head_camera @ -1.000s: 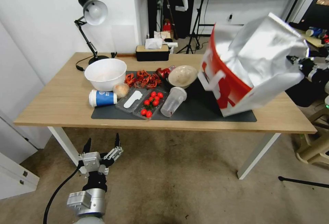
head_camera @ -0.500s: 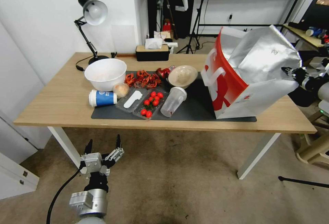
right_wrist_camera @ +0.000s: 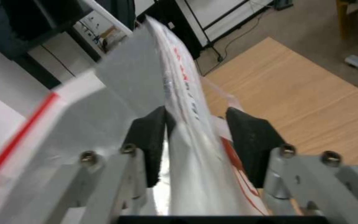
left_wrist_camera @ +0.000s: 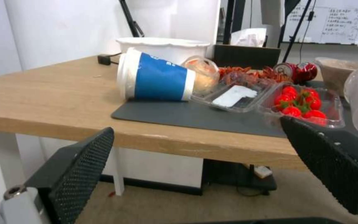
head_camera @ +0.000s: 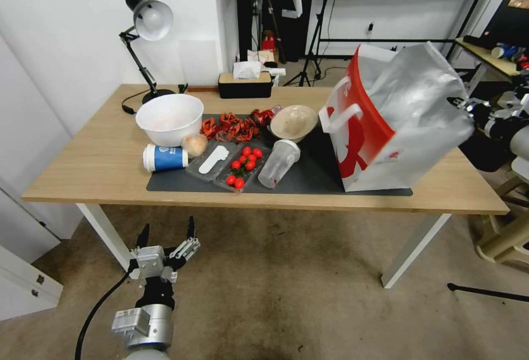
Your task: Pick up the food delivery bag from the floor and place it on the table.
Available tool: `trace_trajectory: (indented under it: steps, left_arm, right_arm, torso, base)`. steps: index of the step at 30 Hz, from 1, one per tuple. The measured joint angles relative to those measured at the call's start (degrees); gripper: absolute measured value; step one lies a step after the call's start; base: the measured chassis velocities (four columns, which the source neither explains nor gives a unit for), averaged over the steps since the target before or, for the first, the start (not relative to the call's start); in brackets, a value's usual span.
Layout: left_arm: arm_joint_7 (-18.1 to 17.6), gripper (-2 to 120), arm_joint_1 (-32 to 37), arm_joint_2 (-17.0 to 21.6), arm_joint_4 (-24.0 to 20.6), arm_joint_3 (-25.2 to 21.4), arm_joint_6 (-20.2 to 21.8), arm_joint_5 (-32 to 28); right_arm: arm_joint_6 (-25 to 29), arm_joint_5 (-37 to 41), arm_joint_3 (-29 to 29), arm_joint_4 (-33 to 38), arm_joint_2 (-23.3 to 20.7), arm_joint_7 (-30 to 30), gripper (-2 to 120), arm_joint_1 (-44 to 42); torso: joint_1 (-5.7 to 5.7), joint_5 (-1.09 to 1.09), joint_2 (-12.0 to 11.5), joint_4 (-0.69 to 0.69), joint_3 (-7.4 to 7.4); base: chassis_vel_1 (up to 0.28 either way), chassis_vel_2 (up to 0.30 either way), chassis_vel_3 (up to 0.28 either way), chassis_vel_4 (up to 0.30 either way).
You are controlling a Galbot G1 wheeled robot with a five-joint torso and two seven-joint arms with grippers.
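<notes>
Now: boxy red-and-white foil-lined bag point(head_camera: 386, 123) sits tilted on the table point(head_camera: 93, 167), frame right; right gripper point(right_wrist_camera: 195, 146) loosely straddles its rim. Best spread wider, retreat straight.

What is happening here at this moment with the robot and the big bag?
The robot's right hand is opening around the rim of the large red-and-white foil-lined paper bag, with a gap beside one pad. The bag stands on the dark grey mat on the light-wood table, leaning slightly. The left hand hangs open, low before the table.
</notes>
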Motion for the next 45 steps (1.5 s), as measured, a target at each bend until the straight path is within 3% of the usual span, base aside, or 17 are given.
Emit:
trace_trajectory:
  steps: [1,3,12,16,17,19,21,23,26,34,45]
  left_arm:
    - [0.0,100,0.0,0.0,0.0,0.0,0.0,0.0]
    - [-0.1,100,0.18,-0.08,-0.05,-0.02,-0.01,0.0]
    - [-0.16,100,0.45,-0.1,-0.69,-0.5,-0.05,-0.02]
    - [-0.18,100,0.49,-0.09,-1.1,-0.68,-0.24,-0.06]
    - [-0.18,100,0.48,-0.09,-1.3,-0.77,-0.34,-0.07]
    - [-0.17,100,0.4,-0.1,-1.39,-0.86,-0.44,-0.06]
    - [-0.13,100,0.02,-0.17,-1.68,-1.24,-0.67,-0.07]
    - [-0.09,100,-0.06,-0.19,-1.79,-1.36,-0.7,-0.05]
    - [0.05,100,-0.17,-0.2,-2.28,-1.61,-0.71,-0.02]
    - [0.76,100,-0.12,-0.42,-2.59,-1.7,-1.2,0.3]
    - [1.14,100,-0.26,-0.58,-2.58,-2.03,-1.29,1.19]
  right_arm:
    - [0.0,0.0,0.0,0.0,0.0,0.0,40,0.0]
    - [0.44,-2.08,-1.17,-0.32,0.2,-0.64,55,0.63]
    - [3.74,-10.07,-2.75,-0.08,0.76,-3.73,85,1.05]
    - [6.8,-14.79,-0.94,0.66,0.57,-6.48,97,-1.02]
    - [9.81,-18.71,-0.18,1.26,0.49,-8.27,99,-2.0]
    - [11.82,-21.06,0.24,1.6,0.45,-9.55,100,-2.67]
    - [17.72,-29.44,1.6,3.09,0.37,-13.37,100,-5.33]
    - [18.78,-31.42,1.89,3.67,0.42,-14.09,100,-6.12]
    - [23.21,-40.75,1.91,5.96,2.13,-16.49,100,-8.64]
    - [27.59,-52.51,-0.83,9.92,8.21,-16.65,100,-12.46]
    - [32.42,-66.77,-1.98,13.67,13.05,-13.47,100,-19.45]
  torso:
    - [0.0,0.0,0.0,0.0,0.0]
    - [0.0,0.0,0.0,0.0,0.0]
    - [0.0,0.0,0.0,0.0,0.0]
    - [0.0,0.0,0.0,-0.01,0.0]
    - [0.0,0.0,0.0,-0.01,0.0]
    - [0.0,0.0,0.0,0.0,0.0]
    - [0.0,-0.01,0.0,-0.01,0.0]
    - [0.0,-0.01,0.0,-0.01,0.0]
    - [0.0,-0.01,0.0,0.0,0.0]
    - [0.0,-0.01,0.0,0.0,-0.01]
    - [0.0,-0.01,0.0,0.0,0.0]
  base:
    - [0.0,0.0,0.0,0.0]
    - [0.0,0.0,0.0,0.0]
    - [0.0,0.0,0.0,0.0]
    - [0.0,0.0,0.0,0.0]
    - [0.0,0.0,0.0,0.0]
    - [0.0,0.0,0.0,0.0]
    - [0.0,0.0,0.0,0.0]
    - [0.0,0.0,0.0,0.0]
    - [0.0,0.0,0.0,0.0]
    - [0.0,0.0,0.0,0.0]
    - [0.0,0.0,0.0,0.0]
